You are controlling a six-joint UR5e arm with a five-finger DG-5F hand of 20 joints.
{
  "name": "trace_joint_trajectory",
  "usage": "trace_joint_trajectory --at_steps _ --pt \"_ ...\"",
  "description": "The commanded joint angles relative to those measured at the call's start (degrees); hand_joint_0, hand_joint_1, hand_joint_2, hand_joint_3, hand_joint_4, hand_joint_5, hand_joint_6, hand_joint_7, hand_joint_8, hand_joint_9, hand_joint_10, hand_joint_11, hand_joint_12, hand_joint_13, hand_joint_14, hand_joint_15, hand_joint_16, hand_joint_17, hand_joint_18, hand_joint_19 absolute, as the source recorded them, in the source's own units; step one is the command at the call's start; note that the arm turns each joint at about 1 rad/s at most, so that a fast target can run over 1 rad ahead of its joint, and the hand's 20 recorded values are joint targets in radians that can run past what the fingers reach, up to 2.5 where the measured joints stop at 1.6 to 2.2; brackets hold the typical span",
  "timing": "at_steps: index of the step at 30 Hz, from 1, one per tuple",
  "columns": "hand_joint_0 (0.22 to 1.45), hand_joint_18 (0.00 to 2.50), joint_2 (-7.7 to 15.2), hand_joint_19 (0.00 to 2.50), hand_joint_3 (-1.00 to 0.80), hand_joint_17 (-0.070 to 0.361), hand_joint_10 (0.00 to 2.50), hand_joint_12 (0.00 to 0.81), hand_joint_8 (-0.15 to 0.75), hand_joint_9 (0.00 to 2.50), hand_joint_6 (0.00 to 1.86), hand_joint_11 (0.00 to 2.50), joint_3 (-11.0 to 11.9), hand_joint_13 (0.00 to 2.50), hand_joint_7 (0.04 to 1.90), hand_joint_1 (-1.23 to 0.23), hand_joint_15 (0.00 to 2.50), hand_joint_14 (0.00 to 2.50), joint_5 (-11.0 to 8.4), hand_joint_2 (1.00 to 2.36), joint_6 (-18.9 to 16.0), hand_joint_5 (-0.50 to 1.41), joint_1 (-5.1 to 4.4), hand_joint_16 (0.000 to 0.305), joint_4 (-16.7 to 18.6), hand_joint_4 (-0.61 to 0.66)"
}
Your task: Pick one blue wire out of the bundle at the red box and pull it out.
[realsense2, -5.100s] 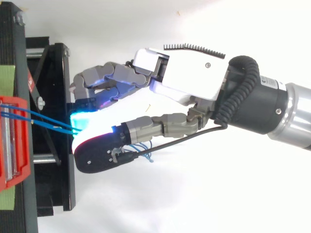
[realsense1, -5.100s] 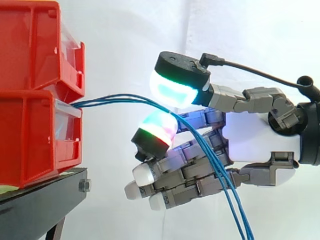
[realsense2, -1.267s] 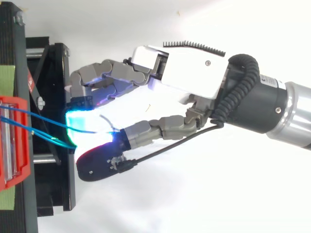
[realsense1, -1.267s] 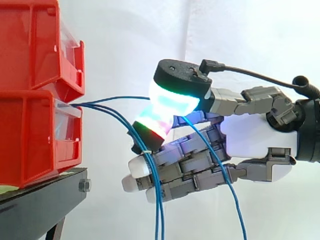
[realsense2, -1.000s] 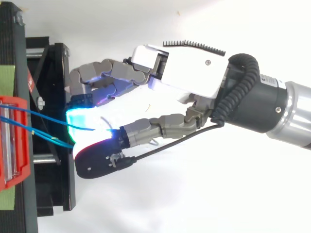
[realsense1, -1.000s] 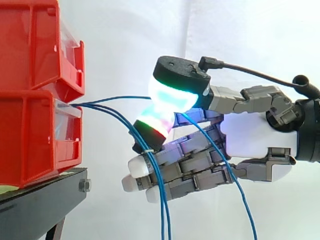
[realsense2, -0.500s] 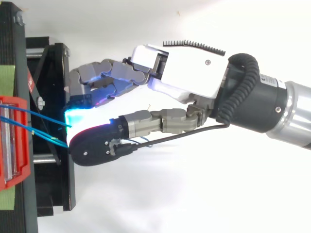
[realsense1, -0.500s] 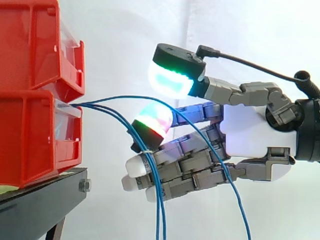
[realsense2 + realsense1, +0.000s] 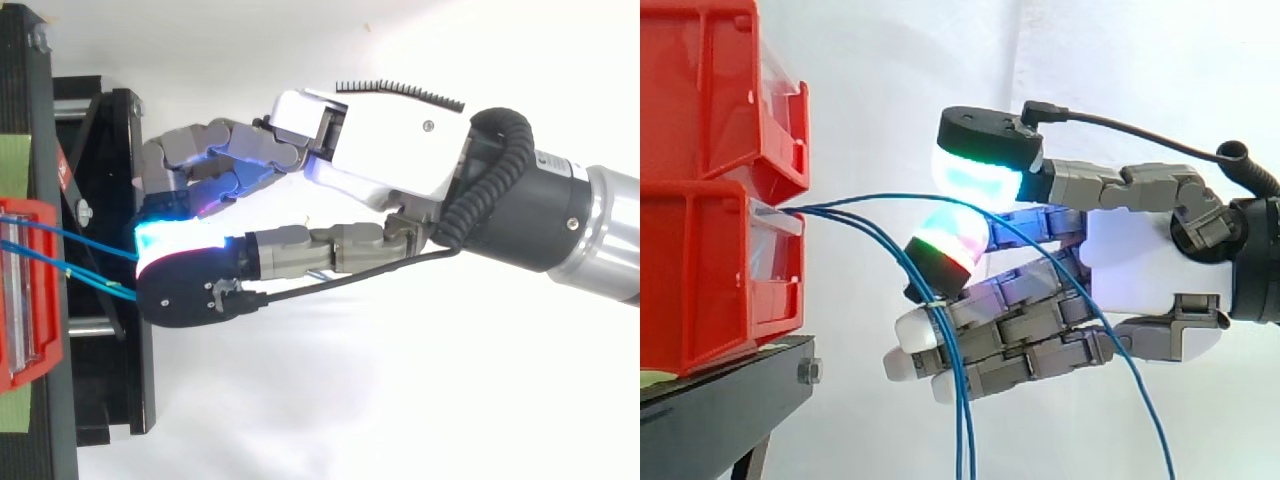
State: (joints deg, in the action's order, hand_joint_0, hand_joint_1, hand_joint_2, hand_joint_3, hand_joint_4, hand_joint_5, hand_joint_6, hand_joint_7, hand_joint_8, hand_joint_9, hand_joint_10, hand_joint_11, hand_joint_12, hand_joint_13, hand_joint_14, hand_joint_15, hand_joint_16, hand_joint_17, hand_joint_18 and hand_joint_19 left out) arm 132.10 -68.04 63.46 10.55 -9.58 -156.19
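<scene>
Three thin blue wires (image 9: 818, 210) in the bundle: one arching high, two hanging low. Two red plastic bins (image 9: 700, 270), stacked. One each of the rest: black metal stand (image 9: 720, 410), white fabric curtain (image 9: 890, 60), grey-and-white robot hand (image 9: 1140, 270), black-and-silver robot arm (image 9: 590, 230)

From the side we look level and close across the work: red bins (image 9: 710, 200) at our left edge, the robot hand (image 9: 1140, 270) coming in from the right. From above we look down, also close, with the bins again at left. Both views share the bins' front, the blue wires (image 9: 870, 200) and the robot hand.
</scene>
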Motion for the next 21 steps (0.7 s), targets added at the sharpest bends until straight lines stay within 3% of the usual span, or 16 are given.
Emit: trace_joint_trajectory --at_steps 1,9,12,21 --pt "0.58 0.28 0.0 0.36 -0.18 0.123 0.02 0.348 0.253 0.99 0.6 0.5 0.0 0.45 1.34 -0.65 0.21 0.01 0.0 1.02 0.0 -0.08 0.0 0.055 0.1 0.23" --pt "0.58 0.27 0.0 0.38 -0.21 0.118 0.02 0.338 0.239 0.97 0.62 0.5 0.0 0.44 1.3 -0.68 0.21 0.01 0.09 1.02 0.0 -0.09 0.0 0.052 0.2 0.26" --pt "0.54 0.27 0.0 0.38 -0.3 0.121 0.02 0.34 0.237 0.97 0.56 0.47 -0.1 0.45 1.38 -0.62 0.22 0.01 0.09 1.01 0.0 -0.07 0.0 0.054 0.2 0.25" --pt "0.51 0.28 0.0 0.39 -0.37 0.127 0.02 0.355 0.255 0.98 0.54 0.48 0.0 0.45 1.42 -0.62 0.21 0.01 0.09 1.01 0.1 -0.07 0.0 0.057 0.3 0.23"
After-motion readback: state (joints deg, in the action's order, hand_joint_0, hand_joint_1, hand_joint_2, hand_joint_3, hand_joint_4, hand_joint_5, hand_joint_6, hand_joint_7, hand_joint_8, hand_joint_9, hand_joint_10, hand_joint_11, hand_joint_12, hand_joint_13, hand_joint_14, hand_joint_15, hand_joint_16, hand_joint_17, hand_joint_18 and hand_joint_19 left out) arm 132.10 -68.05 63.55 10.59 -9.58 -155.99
